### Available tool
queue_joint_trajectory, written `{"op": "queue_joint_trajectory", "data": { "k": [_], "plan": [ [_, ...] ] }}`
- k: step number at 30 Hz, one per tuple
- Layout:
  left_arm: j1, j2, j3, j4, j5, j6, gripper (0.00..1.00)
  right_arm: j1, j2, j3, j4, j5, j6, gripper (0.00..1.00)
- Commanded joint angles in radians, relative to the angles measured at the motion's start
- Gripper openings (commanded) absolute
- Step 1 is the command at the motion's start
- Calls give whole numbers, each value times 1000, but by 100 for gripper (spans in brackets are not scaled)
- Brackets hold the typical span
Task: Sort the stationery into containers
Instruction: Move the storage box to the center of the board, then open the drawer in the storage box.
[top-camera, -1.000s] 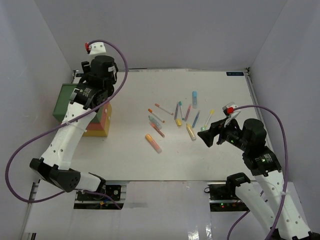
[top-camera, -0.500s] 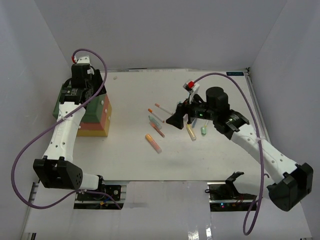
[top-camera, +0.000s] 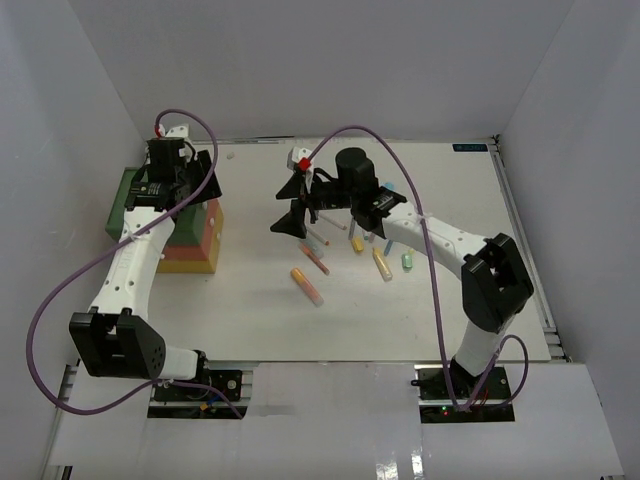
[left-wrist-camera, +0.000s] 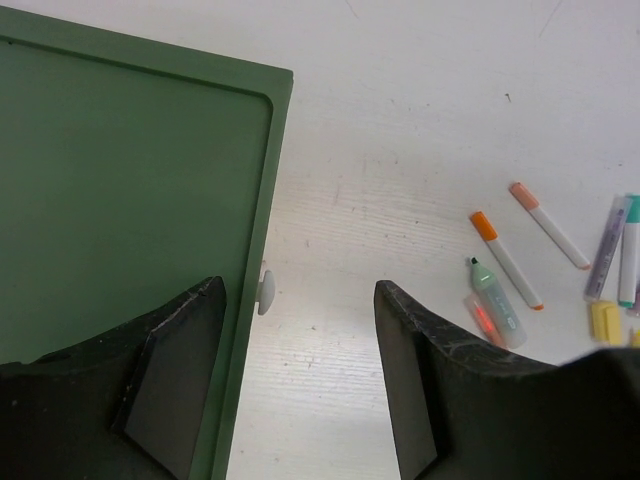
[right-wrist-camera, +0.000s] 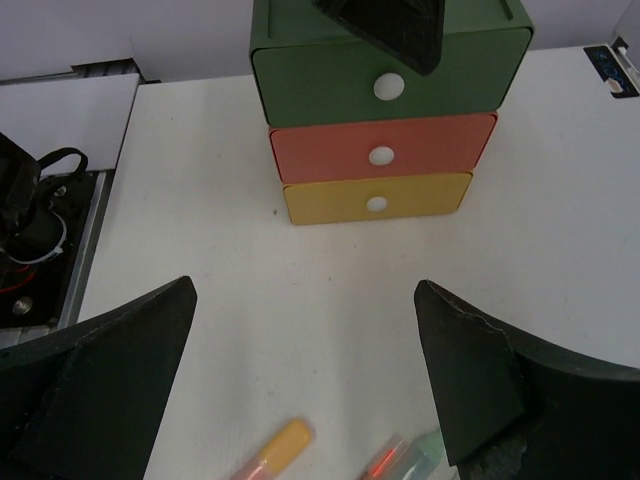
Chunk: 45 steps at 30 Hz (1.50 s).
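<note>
The containers are a stack of drawers at the table's left: dark green (top-camera: 125, 205) over pink (top-camera: 211, 225) over yellow (top-camera: 190, 262). All three fronts look shut in the right wrist view, green (right-wrist-camera: 330, 75), pink (right-wrist-camera: 330, 155), yellow (right-wrist-camera: 330, 198). My left gripper (top-camera: 186, 193) is open and empty above the green drawer's front edge, with its white knob (left-wrist-camera: 267, 290) between the fingers. My right gripper (top-camera: 293, 220) is open and empty, well above the table, facing the drawer fronts. Several pens lie mid-table, among them an orange highlighter (top-camera: 306, 285) and a pink pen (top-camera: 315, 260).
White enclosure walls stand left, back and right. In the left wrist view, two orange-capped white markers (left-wrist-camera: 505, 258) (left-wrist-camera: 548, 210) and a green highlighter (left-wrist-camera: 492, 300) lie right of the drawers. A yellow-orange highlighter (right-wrist-camera: 275, 450) lies under my right gripper.
My right arm has swung from the right side leftward over the pens and now faces the drawers. My left gripper has come down over the green drawer's front.
</note>
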Motion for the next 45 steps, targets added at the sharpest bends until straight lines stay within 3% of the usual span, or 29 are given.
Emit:
{"op": "queue_joint_trajectory", "data": {
  "k": [1,4,6,15,19,23,30,40,45],
  "plan": [
    [7,-14,-7,11,63,-27,71,-1,66,84,155,-99,-22,96],
    [6,-23,-4,13,148,-51,71,1,128,136,190,-116,-19,100],
    [6,-30,5,14,200,-65,70,2,159,167,224,-141,-14,94],
    [6,-58,2,21,309,-117,70,22,275,265,268,-139,-11,89],
    [6,-70,-17,34,340,-142,69,28,318,287,292,-126,-5,82],
    [6,-78,-14,39,311,-148,71,51,357,302,324,-106,7,73],
    [6,-92,17,64,188,-133,75,73,432,340,391,-16,50,65],
    [18,-86,-44,178,-30,-111,74,96,530,438,428,36,70,63],
    [33,-69,-87,257,-70,-84,74,100,578,477,427,27,72,60]
  ]
}}
